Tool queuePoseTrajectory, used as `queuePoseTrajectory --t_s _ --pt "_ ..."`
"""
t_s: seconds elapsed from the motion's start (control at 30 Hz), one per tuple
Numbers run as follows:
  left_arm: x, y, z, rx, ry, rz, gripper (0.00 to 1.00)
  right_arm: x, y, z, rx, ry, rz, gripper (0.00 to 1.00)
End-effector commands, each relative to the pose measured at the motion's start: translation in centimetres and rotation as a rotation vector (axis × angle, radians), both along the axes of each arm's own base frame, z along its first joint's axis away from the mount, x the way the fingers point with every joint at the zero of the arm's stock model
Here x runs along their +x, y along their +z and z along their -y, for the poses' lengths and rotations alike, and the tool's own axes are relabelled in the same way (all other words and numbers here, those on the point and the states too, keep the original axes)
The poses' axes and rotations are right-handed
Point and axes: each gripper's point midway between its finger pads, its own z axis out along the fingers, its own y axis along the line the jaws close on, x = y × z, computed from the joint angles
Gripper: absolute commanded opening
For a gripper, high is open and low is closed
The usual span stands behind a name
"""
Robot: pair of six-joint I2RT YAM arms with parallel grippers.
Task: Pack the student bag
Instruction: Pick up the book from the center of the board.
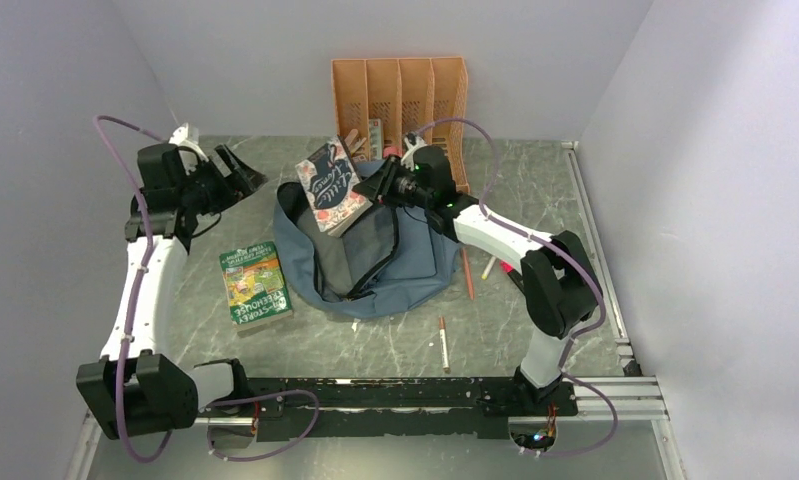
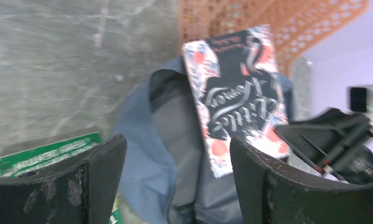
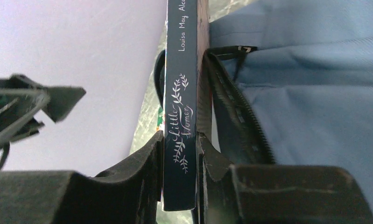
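Observation:
The student bag (image 1: pixel 375 265), dusty blue with black zip trim, lies in the middle of the table with its mouth open. My right gripper (image 1: pixel 368 190) is shut on the spine edge of a "Little Women" book (image 1: pixel 331 185) and holds it tilted above the bag's far rim. In the right wrist view the dark spine (image 3: pixel 179 116) stands clamped between the pads (image 3: pixel 180 144), with the bag's fabric (image 3: pixel 315 93) to the right. My left gripper (image 1: pixel 237 172) hovers open and empty, left of the bag. Through its fingers (image 2: pixel 177 154) I see the book (image 2: pixel 235 93) and the bag (image 2: pixel 147 158).
A green book (image 1: pixel 255 282) lies flat on the table left of the bag. An orange slotted file organizer (image 1: pixel 400 95) stands at the back wall. Pens lie right of the bag (image 1: pixel 467 272) and in front of it (image 1: pixel 443 343).

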Motion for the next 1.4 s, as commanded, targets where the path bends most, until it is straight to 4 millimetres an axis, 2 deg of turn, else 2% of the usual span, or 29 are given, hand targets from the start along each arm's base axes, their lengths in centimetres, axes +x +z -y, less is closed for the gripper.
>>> queuePoseTrajectory --t_s 0.0,0.1,0.17,0.3,0.5,0.67,0.87,1.13,1.37 --pt "-0.1 3.3 6.0 -0.156 -0.185 0.133 0.87 0.4 4.9 -0.1 0.207 -0.045 -0.039 0.0" --pt "-0.3 4.1 9.6 -0.209 -0.217 0.168 0.89 1.0 6.8 0.5 0.305 -0.112 -0.057 0.0" --pt "-0.6 4.3 11.2 -0.263 -0.21 0.2 0.91 1.3 8.0 1.2 0.388 -0.166 -0.084 0.0" --pt "-1.1 4.6 12.2 -0.381 -0.195 0.223 0.94 2.1 9.1 3.2 0.538 -0.299 -0.162 0.0" --pt "-2.2 5.9 13.1 -0.479 -0.176 0.238 0.97 3.8 9.1 5.1 0.697 -0.443 -0.27 0.0" --pt "-2.9 7.0 14.4 -0.593 -0.179 0.27 0.98 4.6 10.2 5.0 0.792 -0.452 -0.291 0.0" --pt "-2.9 6.6 16.8 -0.609 -0.16 0.257 0.98 4.5 12.4 5.0 0.823 -0.458 -0.263 0.0" --pt "-2.4 5.4 21.5 -0.65 -0.207 0.245 0.97 3.7 12.6 4.7 0.87 -0.425 -0.3 0.0" --pt "-1.0 5.3 22.1 -0.666 -0.156 0.305 0.98 2.5 13.1 4.5 0.879 -0.388 -0.308 0.0"
